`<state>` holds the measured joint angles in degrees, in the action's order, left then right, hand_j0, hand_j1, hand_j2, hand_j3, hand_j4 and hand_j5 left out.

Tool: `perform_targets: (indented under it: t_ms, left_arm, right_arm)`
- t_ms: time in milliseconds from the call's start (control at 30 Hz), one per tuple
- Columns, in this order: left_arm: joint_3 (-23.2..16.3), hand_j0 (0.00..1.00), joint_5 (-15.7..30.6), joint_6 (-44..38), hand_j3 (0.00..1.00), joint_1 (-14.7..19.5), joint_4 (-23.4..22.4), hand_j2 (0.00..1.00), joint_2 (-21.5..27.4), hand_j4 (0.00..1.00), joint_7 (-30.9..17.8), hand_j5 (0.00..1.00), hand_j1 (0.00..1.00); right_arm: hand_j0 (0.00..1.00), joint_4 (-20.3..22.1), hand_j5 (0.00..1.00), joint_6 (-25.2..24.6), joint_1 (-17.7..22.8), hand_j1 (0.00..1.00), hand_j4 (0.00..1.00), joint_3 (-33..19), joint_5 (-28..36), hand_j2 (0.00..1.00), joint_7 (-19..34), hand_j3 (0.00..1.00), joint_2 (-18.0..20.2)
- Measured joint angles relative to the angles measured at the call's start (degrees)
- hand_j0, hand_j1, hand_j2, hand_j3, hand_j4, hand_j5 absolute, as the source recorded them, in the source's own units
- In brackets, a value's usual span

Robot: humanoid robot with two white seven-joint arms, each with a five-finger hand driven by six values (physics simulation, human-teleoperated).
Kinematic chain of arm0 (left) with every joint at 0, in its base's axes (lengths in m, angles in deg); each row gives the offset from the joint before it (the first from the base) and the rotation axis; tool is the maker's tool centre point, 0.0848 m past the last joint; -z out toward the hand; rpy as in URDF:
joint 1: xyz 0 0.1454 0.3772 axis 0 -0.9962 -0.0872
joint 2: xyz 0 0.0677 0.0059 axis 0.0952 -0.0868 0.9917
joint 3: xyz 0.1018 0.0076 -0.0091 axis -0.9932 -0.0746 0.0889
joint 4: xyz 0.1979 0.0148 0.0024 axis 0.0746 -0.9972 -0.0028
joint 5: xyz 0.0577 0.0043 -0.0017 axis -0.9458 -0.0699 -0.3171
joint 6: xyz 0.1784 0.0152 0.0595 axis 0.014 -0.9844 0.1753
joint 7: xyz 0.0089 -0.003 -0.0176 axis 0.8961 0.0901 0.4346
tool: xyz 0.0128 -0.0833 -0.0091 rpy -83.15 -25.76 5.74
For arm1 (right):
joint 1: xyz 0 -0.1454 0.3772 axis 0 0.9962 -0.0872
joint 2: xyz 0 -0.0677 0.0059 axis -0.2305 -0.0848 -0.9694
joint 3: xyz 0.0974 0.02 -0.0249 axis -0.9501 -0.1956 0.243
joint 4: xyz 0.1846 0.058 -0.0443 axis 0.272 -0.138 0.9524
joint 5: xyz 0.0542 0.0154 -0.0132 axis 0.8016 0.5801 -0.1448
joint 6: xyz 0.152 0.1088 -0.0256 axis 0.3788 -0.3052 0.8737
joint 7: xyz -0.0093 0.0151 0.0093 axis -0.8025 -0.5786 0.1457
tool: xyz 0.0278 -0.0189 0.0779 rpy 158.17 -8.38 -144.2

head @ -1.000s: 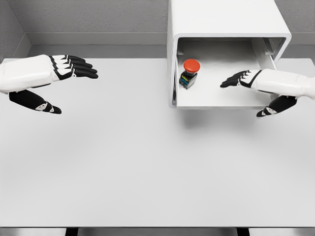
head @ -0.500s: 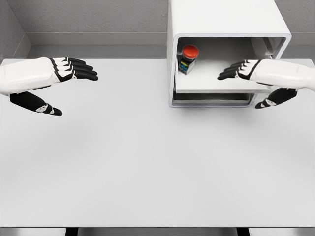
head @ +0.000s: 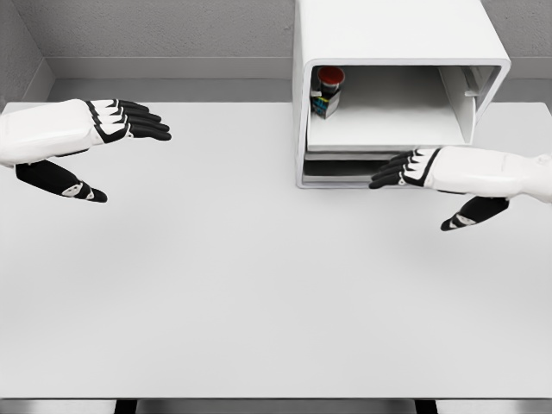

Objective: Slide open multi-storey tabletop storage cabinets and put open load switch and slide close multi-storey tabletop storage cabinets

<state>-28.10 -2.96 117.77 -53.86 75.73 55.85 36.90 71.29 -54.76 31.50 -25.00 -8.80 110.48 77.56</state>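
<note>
Load switch (head: 329, 90), red-capped, is seen upright at the back left of the drawer (head: 388, 129) inside the white cabinet (head: 388, 34) on the tabletop (head: 259, 276); the drawer appears pushed most of the way in. Right hand (head: 414, 168) is held flat, fingers extended and empty, at the cabinet's lower front edge. Left hand (head: 108, 121) is open, well apart. Risk judged: an off-centre push could skew the drawer, jam it, or tip the switch.

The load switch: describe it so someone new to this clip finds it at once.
Find the white storage cabinet at the back of the table, right of centre. In its upper drawer, tucked into the back left corner, stands the load switch. It is the only coloured item: a red mushroom cap on a dark body.
</note>
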Motion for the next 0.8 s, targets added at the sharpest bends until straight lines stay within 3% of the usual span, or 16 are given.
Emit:
perform_targets:
  t_ms: [267, 567, 800]
  left_arm:
    - [0.0, 1.00, 0.0, 0.0, 1.00, 0.0, 0.0, 1.00, 0.0, 1.00, 0.0, 1.00, 1.00]
    - [0.1, 1.00, 0.0, 0.0, 1.00, -0.2, 0.0, 1.00, 0.0, 1.00, 0.0, 1.00, 1.00]
    - [0.1, 1.00, 0.0, 0.0, 1.00, -0.2, 0.0, 1.00, 0.1, 1.00, 0.0, 1.00, 1.00]
  right_arm:
    - [1.00, -3.8, 1.00, 0.0, -0.3, 1.00, 1.00, 0.0, -4.4, 1.00, 1.2, 1.00, -4.8]
    - [1.00, -12.0, 1.00, 0.0, -3.0, 1.00, 1.00, 0.0, -6.4, 1.00, 2.3, 1.00, -8.5]
    - [1.00, -13.1, 1.00, 0.0, -3.6, 1.00, 1.00, -0.1, -7.5, 1.00, 2.3, 1.00, -9.4]
